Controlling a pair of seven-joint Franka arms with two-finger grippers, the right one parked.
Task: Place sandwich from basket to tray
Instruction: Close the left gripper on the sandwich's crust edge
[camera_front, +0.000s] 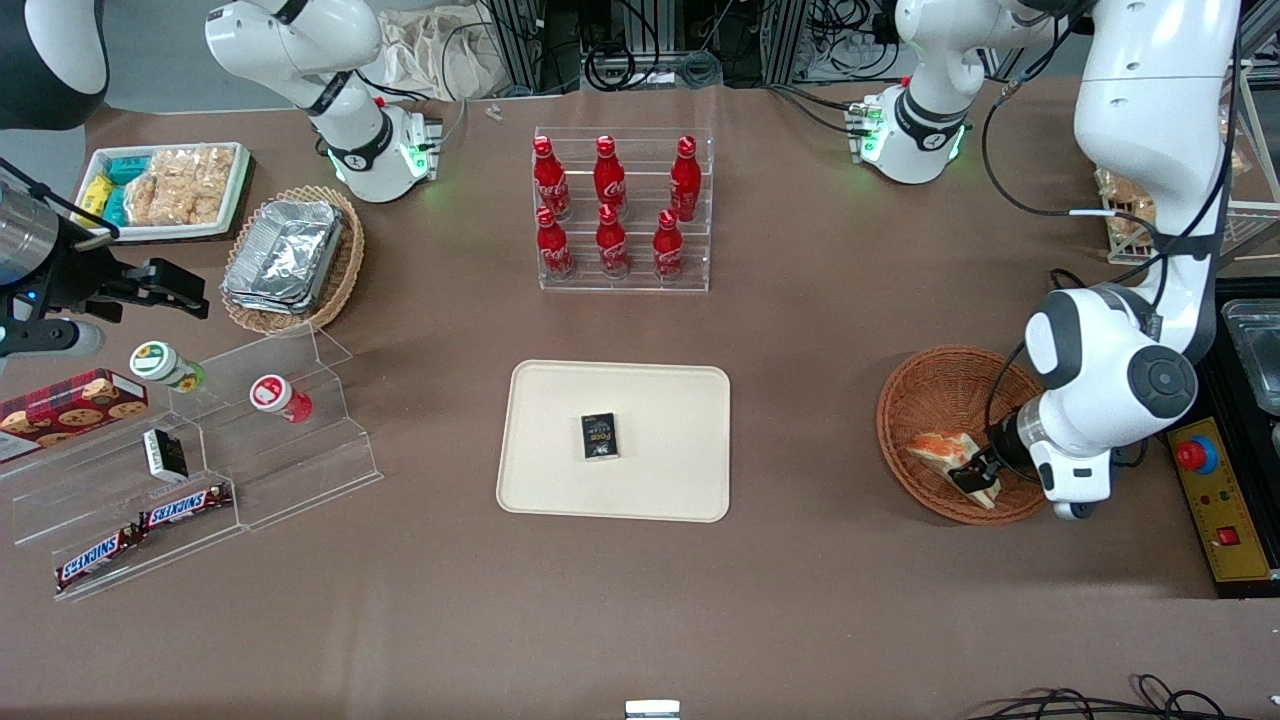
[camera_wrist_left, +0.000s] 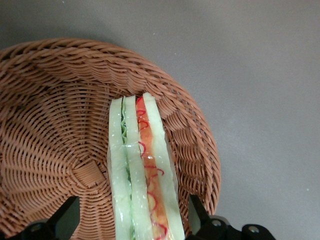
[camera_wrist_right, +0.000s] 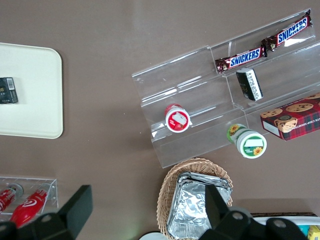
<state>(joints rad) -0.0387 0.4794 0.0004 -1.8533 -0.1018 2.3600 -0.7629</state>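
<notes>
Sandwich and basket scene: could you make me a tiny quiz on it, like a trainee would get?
1. True or false: the sandwich already lies on the tray.
2. What sits on the tray? A) a small dark box B) a red bottle C) a foil dish
3. Fill in: the gripper is still above the ____, its open fingers over the sandwich.

Key: 1 false, it is in the basket; 2 A, the small dark box; 3 basket.
</notes>
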